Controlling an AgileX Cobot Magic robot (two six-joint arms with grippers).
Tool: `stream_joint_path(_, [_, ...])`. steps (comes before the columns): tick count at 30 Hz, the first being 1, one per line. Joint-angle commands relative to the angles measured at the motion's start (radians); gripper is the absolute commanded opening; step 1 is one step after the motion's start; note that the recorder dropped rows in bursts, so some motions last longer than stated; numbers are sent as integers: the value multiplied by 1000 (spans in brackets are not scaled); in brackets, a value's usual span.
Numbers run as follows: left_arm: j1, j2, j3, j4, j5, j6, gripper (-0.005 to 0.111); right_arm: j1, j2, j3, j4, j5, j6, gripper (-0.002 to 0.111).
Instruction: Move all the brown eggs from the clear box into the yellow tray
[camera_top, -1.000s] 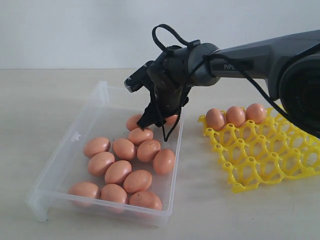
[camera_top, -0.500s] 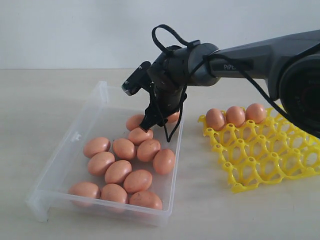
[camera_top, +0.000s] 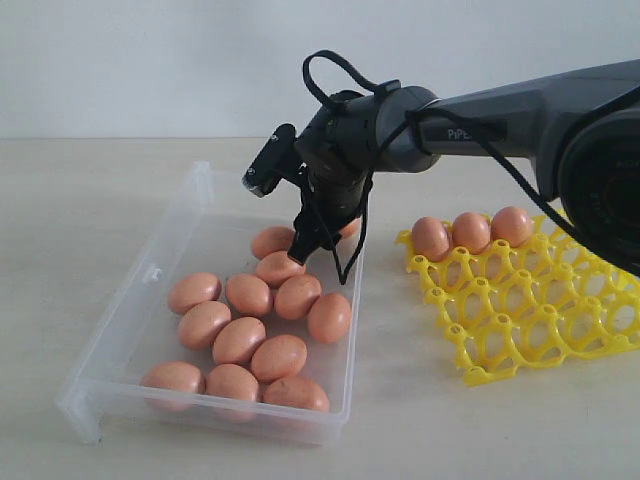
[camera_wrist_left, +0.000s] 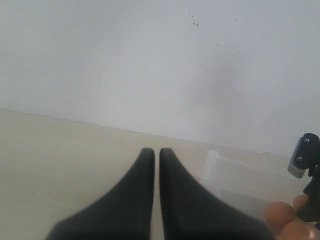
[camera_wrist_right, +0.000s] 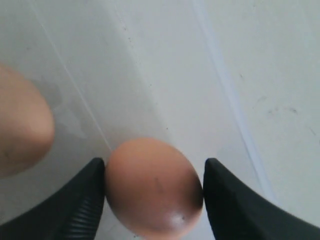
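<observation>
Jaws of the left end effector (camera_wrist_left: 156, 152) pressed together on nothing, high over the pale surface (camera_wrist_left: 50, 150). Clear box (camera_top: 150, 275) at 8 o'clock in the exterior view, about a dozen brown eggs (camera_top: 240, 340) loose on its floor, mostly bunched toward its 5 o'clock end; right end effector (camera_wrist_right: 154, 167) over the box's 1 o'clock corner, clamped on one egg (camera_wrist_right: 150, 200) with a finger against each side. Yellow tray (camera_top: 520, 320) at 3 o'clock, apart from the box, three eggs (camera_top: 471, 232) seated side by side in its far row.
</observation>
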Motion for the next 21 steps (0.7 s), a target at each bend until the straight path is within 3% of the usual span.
stream_joint_path(1, [-4, 4, -4, 0, -2, -1, 4, -5, -20, -4, -14, -1, -11, 52])
stream_joint_path(3, [-4, 4, -4, 0, -2, -1, 4, -5, -20, -4, -8, -1, -11, 52])
stream_joint_path(5, [-4, 4, -4, 0, -2, -1, 4, -5, -20, -4, 0, -1, -11, 44])
stream_joint_path(9, [-4, 4, -4, 0, -2, -1, 4, -5, -20, -4, 50, -36, 0, 0])
stream_joint_path(21, [-4, 4, -4, 0, -2, -1, 4, -7, -77, -4, 96, -207, 192, 0])
